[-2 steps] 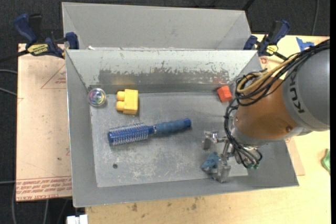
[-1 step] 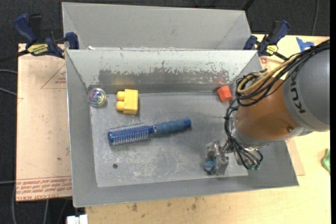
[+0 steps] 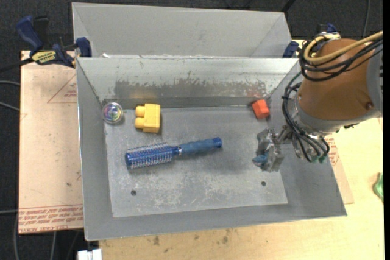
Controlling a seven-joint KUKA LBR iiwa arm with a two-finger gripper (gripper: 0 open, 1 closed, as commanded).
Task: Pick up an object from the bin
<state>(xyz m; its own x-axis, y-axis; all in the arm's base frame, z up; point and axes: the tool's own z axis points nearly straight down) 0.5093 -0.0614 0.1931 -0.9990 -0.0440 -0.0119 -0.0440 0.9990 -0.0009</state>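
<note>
1. The gripper (image 3: pixel 268 152) hangs low in the bin (image 3: pixel 201 189), well right of the blue hairbrush (image 3: pixel 173 152); whether it is open or closed cannot be told.
2. Nearest it, 1 orange block (image 3: pixel 260 108) lies up and right of the hairbrush's handle.
3. A yellow block (image 3: pixel 148 117) and a shiny ball (image 3: pixel 112 112) sit above the hairbrush's bristle end.

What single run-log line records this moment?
gripper: low, right side of bin | nearest: orange block | blue hairbrush: lying mid-floor, apart from gripper

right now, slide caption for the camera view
Gripper over the bin near the orange block; blue hairbrush, yellow block, shiny ball lie farther left
</note>
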